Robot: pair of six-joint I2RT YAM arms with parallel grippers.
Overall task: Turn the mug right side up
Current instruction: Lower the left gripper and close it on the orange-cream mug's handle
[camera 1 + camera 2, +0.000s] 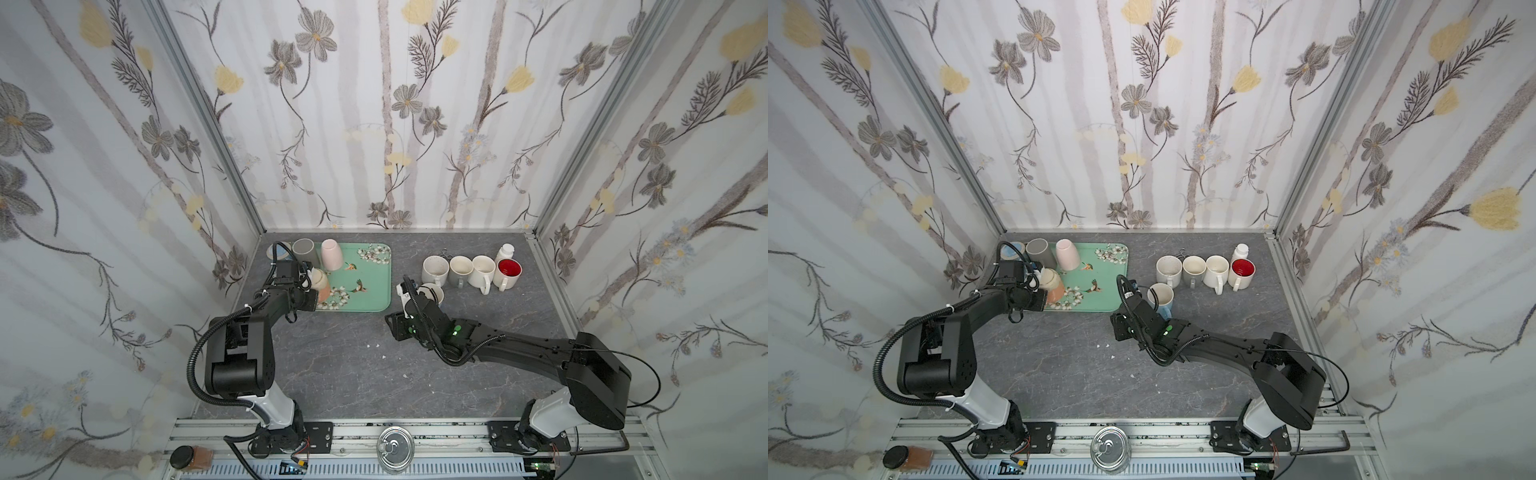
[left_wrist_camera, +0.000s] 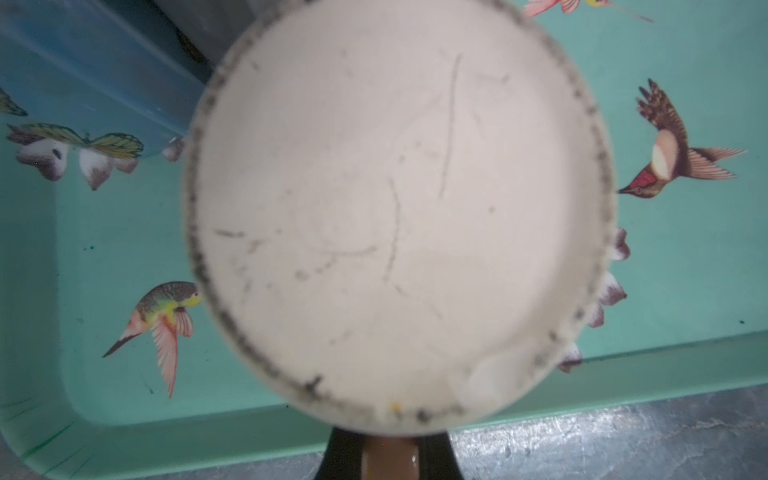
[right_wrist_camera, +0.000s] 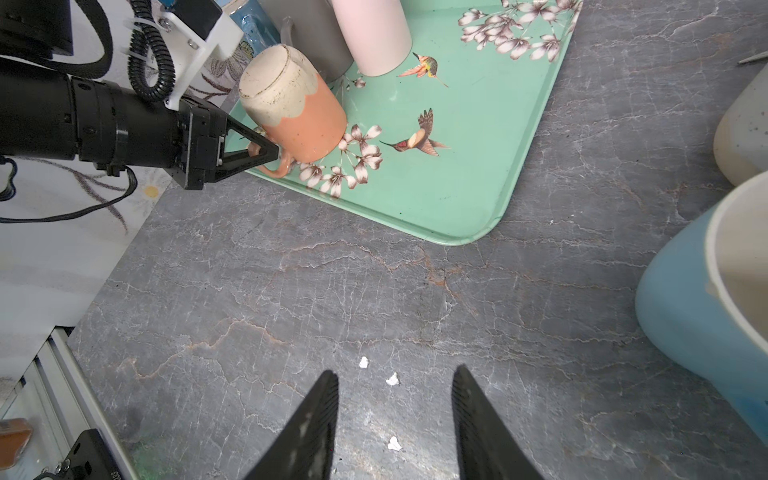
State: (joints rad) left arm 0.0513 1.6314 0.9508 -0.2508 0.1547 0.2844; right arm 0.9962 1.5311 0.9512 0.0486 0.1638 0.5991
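Right wrist view: where's the orange-and-cream ceramic mug point(image 3: 291, 108)?
— Upside down on the green flowered tray point(image 3: 457, 187). The left gripper point(image 3: 270, 151) is clamped on its handle point(image 3: 277, 167); the right gripper point(image 3: 395, 372) gapes, empty. Grasp looks done. Next: lift clear, then roll the wrist over.

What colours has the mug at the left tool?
The mug is orange with a cream base; right wrist view.

The mug point(image 3: 299, 120) sits on the tray point(image 3: 478, 191), left of cups point(image 1: 460, 268)
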